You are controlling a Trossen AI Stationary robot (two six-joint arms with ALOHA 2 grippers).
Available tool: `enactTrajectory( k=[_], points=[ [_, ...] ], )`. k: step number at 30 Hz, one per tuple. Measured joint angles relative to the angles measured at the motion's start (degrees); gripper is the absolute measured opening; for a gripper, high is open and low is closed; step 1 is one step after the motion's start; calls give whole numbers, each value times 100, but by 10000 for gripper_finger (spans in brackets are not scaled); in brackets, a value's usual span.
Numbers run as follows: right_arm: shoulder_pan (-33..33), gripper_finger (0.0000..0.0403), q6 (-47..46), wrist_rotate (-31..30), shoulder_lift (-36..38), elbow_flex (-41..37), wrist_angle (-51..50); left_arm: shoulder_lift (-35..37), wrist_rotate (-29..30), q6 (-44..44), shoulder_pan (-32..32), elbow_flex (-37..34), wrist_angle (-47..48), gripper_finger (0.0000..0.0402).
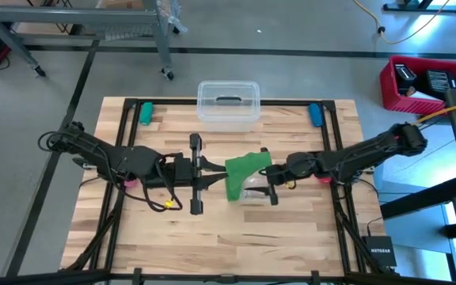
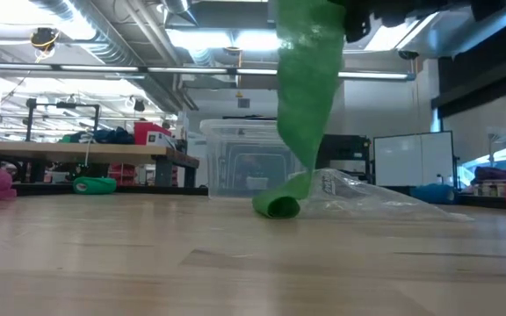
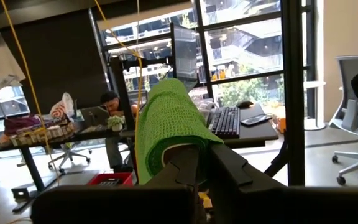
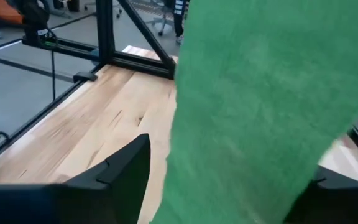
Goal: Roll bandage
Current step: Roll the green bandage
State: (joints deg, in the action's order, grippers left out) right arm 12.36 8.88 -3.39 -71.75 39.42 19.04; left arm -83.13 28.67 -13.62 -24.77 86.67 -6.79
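Note:
The bright green bandage (image 1: 242,172) is held up over the middle of the table. In the low view it hangs as a broad strip (image 2: 308,88), and its curled lower end (image 2: 277,206) rests on the table. My left gripper (image 1: 216,169) comes from the table's left and is shut on the bandage's upper part (image 3: 166,118). My right gripper (image 1: 266,176) comes from the right and is open. The strip (image 4: 260,112) hangs between its two spread fingers (image 4: 124,171); I cannot tell whether they touch it. My left gripper pinches the bandage's raised upper part (image 3: 174,151) between its two fingers (image 3: 188,167). The fingers reach in level from the table's left. The cloth bulges over the fingertips and hangs below them, slack, with its curled lower end on the table.
A clear plastic bag (image 1: 253,192) lies on the table beside the bandage's lower end. A clear lidded box (image 1: 228,104) stands at the far edge. A small green cylinder (image 1: 146,113) lies far left and a blue one (image 1: 315,115) far right.

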Motion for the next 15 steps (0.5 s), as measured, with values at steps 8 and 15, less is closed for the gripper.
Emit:
enactTrajectory(
  k=[8,15],
  points=[
    [-2,129,38,-2,-122,-2,146,16,0,-10,-80,0,24,11],
    [182,17,53,-213,57,-2,18,304,98,-121,-111,7,-2,11]
  ],
)
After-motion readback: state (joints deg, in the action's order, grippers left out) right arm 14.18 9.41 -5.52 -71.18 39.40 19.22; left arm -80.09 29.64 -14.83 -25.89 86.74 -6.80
